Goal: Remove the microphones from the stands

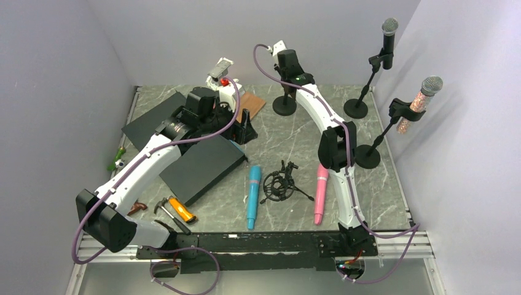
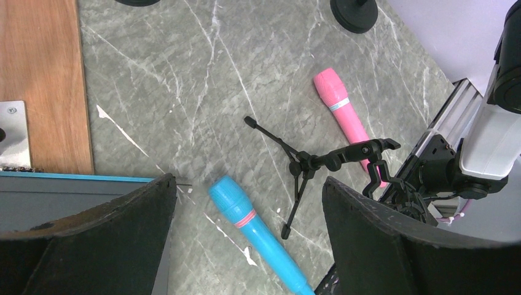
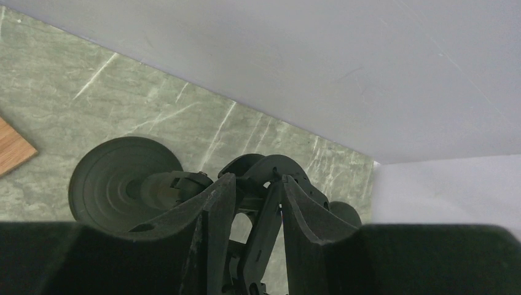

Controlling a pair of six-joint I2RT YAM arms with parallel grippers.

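A black microphone point(image 1: 389, 37) stands in a stand point(image 1: 356, 109) at the back right. A glittery pink microphone point(image 1: 421, 101) sits in a second stand point(image 1: 367, 157) at the right edge. A third stand point(image 1: 284, 106) at the back middle carries no microphone that I can see. My right gripper point(image 1: 287, 83) is above it, and in the right wrist view the gripper point(image 3: 258, 184) is partly open at the stand's black clip point(image 3: 267, 215), over its round base point(image 3: 117, 184). My left gripper point(image 1: 244, 130) is open and empty above the table point(image 2: 249, 181).
A blue microphone point(image 1: 253, 196), a pink microphone point(image 1: 321, 193) and a small black tripod mount point(image 1: 282, 184) lie at the front middle. They also show in the left wrist view: blue microphone point(image 2: 252, 227), pink microphone point(image 2: 344, 107), tripod point(image 2: 307, 163). A black box point(image 1: 203, 166), a wooden board point(image 1: 252, 104) and hand tools point(image 1: 175, 209) lie at left.
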